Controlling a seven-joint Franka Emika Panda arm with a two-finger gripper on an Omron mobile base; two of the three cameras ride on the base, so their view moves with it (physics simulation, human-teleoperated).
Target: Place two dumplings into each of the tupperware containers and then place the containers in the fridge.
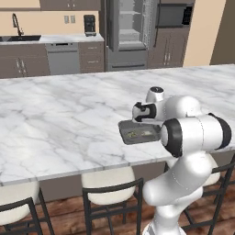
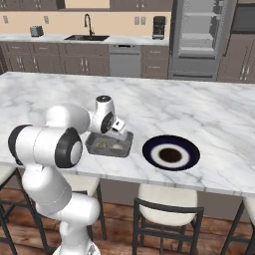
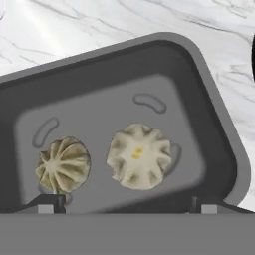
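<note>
Simulated kitchen, marble table in the foreground. The white arm reaches out over the near part of the table, its hand pointing down at the dark grey tray, which lies flat on the marble near the front edge.

Hand view: the tray is seen from directly above, its rounded corner and raised rim at upper right. Two dumplings lie on its floor, side by side and just apart: a darker tan dumpling to the left and a paler dumpling with a small yellow spot at the middle of the tray. The two finger tips rise at the bottom edge, one below the tan dumpling and the other far to the right, with both dumplings between and beyond them; the jaws stand released, spread wide, grasping nothing. The gripper hangs just above the tray's near rim.

Right base view: the tray sits just left of a navy-rimmed plate with a dark centre; the two are near but apart. Pale lumps show inside the tray, too small here to resolve.

Background: the fridge stands against the rear wall with its doors open, pale shelves visible inside, well apart from the table. A microwave is built in beside it; a sink and coffee machine stand on the rear counter. Stools line the table's near side.
</note>
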